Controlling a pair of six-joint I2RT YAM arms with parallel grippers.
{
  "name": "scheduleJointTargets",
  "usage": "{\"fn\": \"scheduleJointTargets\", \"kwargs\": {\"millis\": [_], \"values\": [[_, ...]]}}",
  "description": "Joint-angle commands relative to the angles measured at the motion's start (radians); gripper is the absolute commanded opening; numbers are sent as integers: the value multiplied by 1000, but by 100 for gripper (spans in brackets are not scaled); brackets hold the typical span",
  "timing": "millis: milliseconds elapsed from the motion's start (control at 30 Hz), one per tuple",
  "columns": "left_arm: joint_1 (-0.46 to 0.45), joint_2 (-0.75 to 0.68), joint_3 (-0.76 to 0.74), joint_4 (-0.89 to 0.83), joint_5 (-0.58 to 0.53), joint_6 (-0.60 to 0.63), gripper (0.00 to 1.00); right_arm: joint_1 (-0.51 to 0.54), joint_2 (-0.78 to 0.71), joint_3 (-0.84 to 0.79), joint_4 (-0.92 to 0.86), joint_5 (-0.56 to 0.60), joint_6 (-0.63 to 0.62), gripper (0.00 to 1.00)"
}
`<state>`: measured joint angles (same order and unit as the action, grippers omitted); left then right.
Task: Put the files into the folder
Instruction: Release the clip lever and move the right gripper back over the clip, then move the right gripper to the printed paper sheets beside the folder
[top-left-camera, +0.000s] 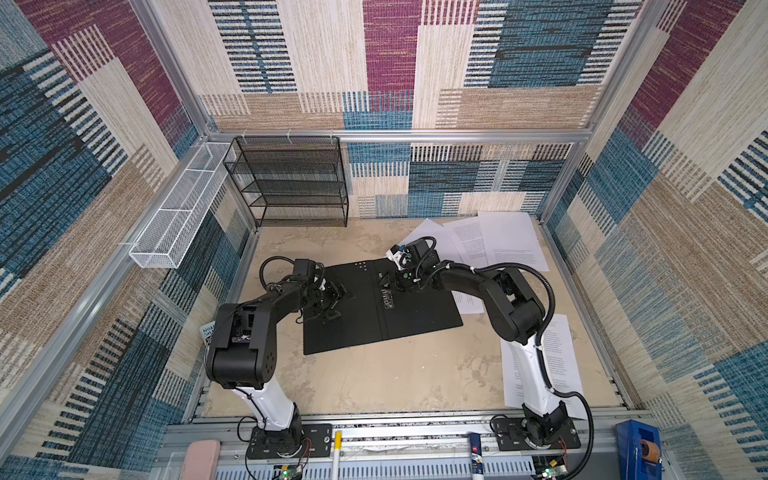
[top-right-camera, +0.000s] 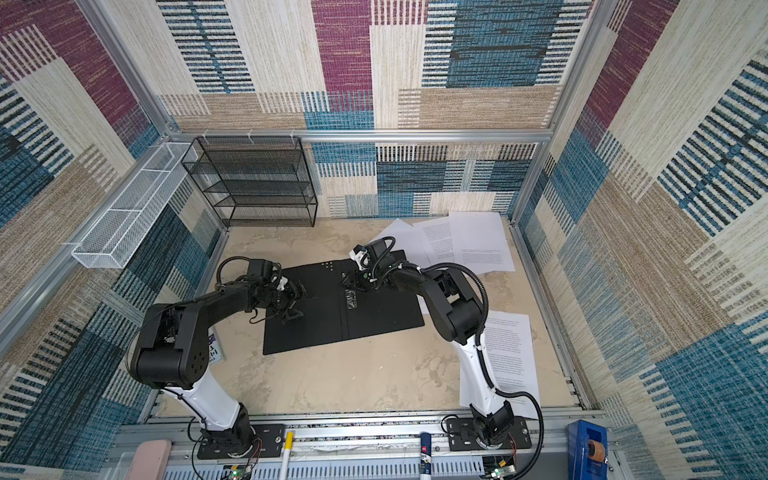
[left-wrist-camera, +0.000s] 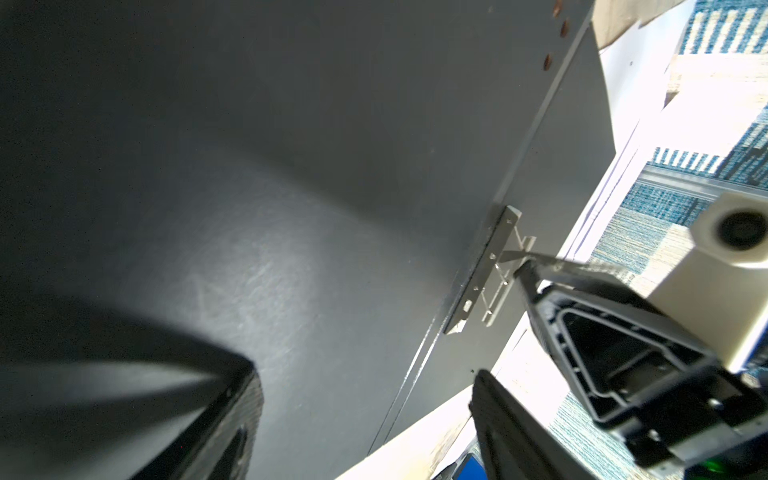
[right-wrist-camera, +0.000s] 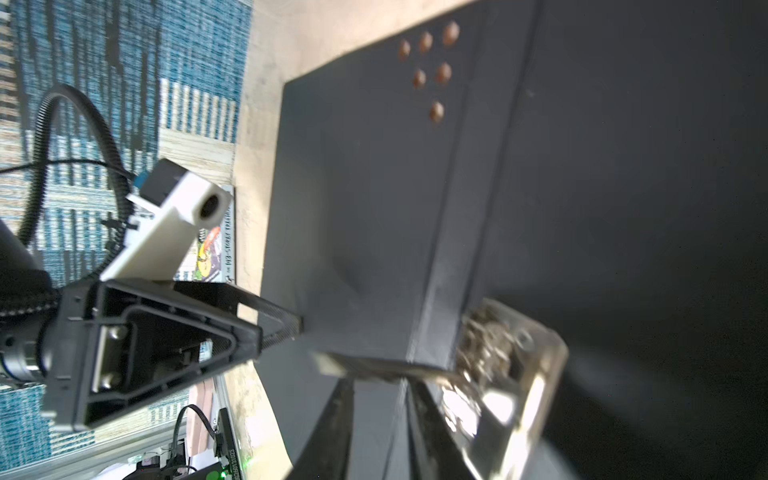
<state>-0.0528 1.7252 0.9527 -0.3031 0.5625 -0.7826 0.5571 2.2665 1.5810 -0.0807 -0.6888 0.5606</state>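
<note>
The folder lies open on the table, black inside up, with its metal spine clip near the middle. My left gripper hovers open over the folder's left half, holding nothing. At the clip's far end my right gripper has its jaws a little apart, with the clip's lever just past the tips. The files are white sheets: some at the back right, one under my right arm.
A colourful book lies at the left under my left arm. A black mesh shelf and a white mesh basket stand at the back left. A blue tape dispenser sits on the front rail.
</note>
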Motion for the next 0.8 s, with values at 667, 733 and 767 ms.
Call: {"fn": "scheduleJointTargets", "kwargs": {"millis": [667,733,767], "values": [[-52,-214,107,-223,-3,138,80,-244,-500,-266,-236,396,-25,88],[-105,-260,133,-260,-15,168,80,-329,-659,-436,-273,486,10,100],[-135,-279,141,-271,-22,179,80,-370,-717,-497,-291,511,23,100]]}}
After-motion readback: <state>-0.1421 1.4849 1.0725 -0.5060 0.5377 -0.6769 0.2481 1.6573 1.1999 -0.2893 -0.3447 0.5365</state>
